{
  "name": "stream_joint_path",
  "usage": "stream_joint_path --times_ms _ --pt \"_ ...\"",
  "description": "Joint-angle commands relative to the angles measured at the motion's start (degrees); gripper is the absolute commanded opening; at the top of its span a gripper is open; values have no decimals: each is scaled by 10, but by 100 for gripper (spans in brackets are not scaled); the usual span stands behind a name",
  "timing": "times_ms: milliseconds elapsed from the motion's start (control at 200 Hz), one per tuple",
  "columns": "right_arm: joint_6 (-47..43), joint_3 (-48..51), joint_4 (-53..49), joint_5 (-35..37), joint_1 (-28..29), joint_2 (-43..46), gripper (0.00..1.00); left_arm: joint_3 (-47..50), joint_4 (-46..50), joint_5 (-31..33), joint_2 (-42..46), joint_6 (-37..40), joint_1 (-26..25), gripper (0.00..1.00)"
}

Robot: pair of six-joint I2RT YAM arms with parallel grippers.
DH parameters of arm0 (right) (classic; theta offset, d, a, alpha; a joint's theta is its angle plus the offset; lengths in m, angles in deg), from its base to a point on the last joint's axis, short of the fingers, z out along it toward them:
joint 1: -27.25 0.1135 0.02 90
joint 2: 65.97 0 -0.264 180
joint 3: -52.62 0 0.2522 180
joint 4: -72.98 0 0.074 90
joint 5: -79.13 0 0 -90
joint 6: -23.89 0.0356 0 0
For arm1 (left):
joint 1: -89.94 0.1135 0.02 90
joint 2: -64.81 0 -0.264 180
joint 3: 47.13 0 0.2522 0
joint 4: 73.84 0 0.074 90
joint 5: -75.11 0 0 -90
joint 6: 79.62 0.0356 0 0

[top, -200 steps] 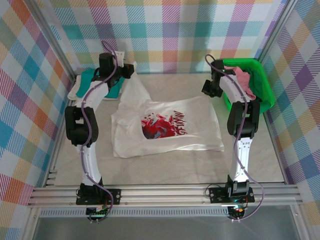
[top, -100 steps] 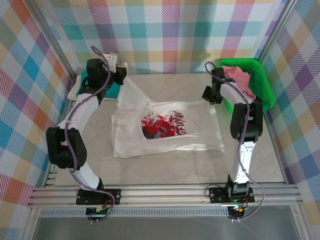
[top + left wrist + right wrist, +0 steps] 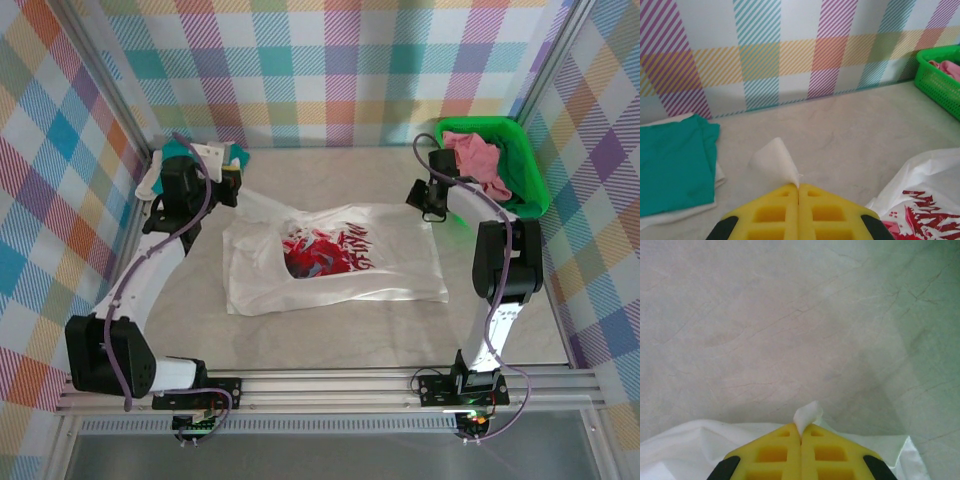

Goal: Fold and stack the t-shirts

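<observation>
From above, the white t-shirt (image 3: 335, 255) lies spread in the middle of the table (image 3: 330, 340), its red-and-blue graphic facing up and a little wrinkled. The left pincer (image 3: 236, 186) is at the shirt's 10 o'clock corner, clamped on the cloth there and lifting it off the table. The right pincer (image 3: 432, 210) is at the 2 o'clock corner, closed on that corner as well. A teal t-shirt (image 3: 240, 155) lies over a cream t-shirt (image 3: 150, 182) at the table's 10 o'clock corner, partly behind the left arm. At 2 o'clock stands a green basket (image 3: 530, 175) with a pink t-shirt (image 3: 475, 155) bunched inside

From the left wrist, the yellow fingers (image 3: 775, 212) meet tight, and a small peak of white cloth sticks out at 12 o'clock of them. The teal t-shirt (image 3: 672, 165) lies at 9 o'clock, the basket (image 3: 940, 75) at 2 o'clock, and the printed chest (image 3: 920, 215) at 4 o'clock

From the right wrist, the yellow fingers (image 3: 830, 452) are pressed together on a small tuft of white cloth, and the rest of the shirt hangs at 7 and 5 o'clock above the bare table
</observation>
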Motion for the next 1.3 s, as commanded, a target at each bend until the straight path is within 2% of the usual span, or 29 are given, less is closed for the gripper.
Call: stream_joint_path --times_ms 0,350,460,670,1005,1065,1150,1235,1295 --pt "1 9 42 -6 -4 38 0 9 6 27 38 9 -7 0" --pt "13 151 120 7 -3 135 0 52 163 78 124 -24 -29 0" --pt "7 184 127 11 -3 145 0 91 178 117 158 -49 -29 0" --pt "-1 203 136 16 -4 150 0 123 183 134 175 -68 -29 0" --pt "15 252 136 25 -3 199 0 122 234 114 195 -100 -29 0" --pt "19 268 135 32 -3 208 12 128 244 99 197 -112 -30 0" --pt "27 285 109 50 -4 228 14 141 257 75 206 -134 -31 0" --pt "28 307 97 68 -3 257 26 163 258 39 218 -161 -35 0" --pt "24 308 82 67 -3 271 28 176 266 32 223 -177 -38 2"
